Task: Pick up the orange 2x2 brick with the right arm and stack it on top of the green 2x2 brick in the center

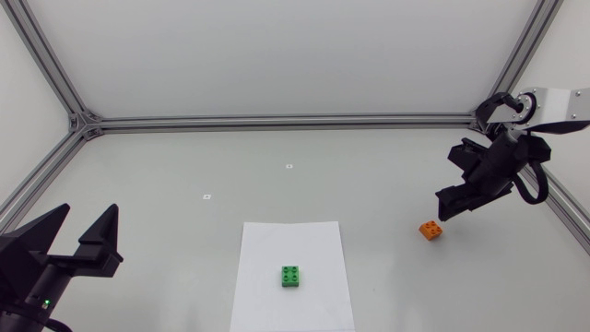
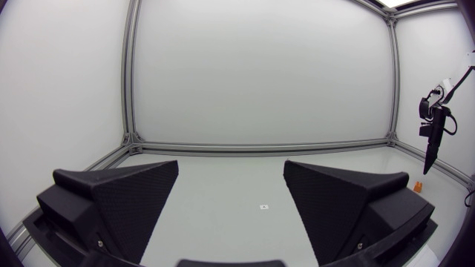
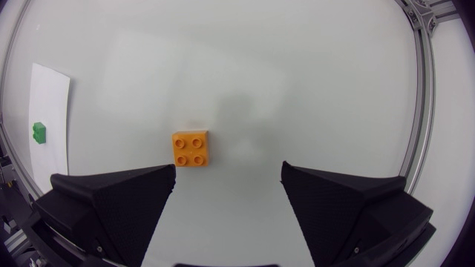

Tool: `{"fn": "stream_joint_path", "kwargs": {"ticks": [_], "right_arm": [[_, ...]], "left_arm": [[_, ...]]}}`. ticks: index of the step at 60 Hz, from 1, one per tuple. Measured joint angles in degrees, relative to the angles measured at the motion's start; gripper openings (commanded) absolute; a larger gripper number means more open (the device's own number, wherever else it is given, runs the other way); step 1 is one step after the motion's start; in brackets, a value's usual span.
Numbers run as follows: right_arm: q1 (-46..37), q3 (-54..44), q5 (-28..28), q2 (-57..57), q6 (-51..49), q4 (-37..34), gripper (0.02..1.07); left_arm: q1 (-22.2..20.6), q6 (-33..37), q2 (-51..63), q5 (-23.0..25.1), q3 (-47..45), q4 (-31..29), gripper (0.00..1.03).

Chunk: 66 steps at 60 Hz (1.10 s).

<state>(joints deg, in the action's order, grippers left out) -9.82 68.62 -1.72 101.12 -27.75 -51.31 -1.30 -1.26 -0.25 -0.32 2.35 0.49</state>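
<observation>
The right end effector (image 3: pixel 228 176) hangs released, fingers wide apart, over the orange brick (image 3: pixel 191 149), which lies studs up on the bare worktop (image 1: pixel 387 194) just ahead of it, untouched. The green brick (image 1: pixel 291 276) sits well apart on a white sheet (image 1: pixel 277 242). The left end effector (image 1: pixel 89 214) rests released at the left side

We count one orange brick (image 1: pixel 430 231), one green brick (image 1: pixel 291 276), one white paper sheet (image 1: pixel 275 242), two small white markers (image 1: pixel 289 166) on the counter (image 1: pixel 157 175), and two grippers: our left gripper (image 1: pixel 88 212) and our right gripper (image 1: pixel 449 205).
</observation>
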Motion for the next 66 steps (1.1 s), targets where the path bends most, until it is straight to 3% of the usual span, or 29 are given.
{"fn": "stream_joint_path", "kwargs": {"ticks": [9,26,49,66], "right_arm": [[0.28,0.44,-0.52,1.7,-2.38,0.13,1.03],[4.87,-4.42,5.6,-0.02,-3.65,5.03,1.03],[8.7,-7.34,4.42,-4.7,-3.61,2.14,1.03],[10.1,-9.11,3.85,-9.18,-2.45,5.44,1.03]], "left_arm": [[0.02,0.0,0.0,-0.02,0.0,0.0,0.99],[0.0,0.0,0.0,-0.02,0.0,0.0,0.99],[0.02,0.0,0.0,0.0,0.0,0.0,0.99],[0.0,0.0,0.0,-0.02,0.0,0.0,0.99]]}}
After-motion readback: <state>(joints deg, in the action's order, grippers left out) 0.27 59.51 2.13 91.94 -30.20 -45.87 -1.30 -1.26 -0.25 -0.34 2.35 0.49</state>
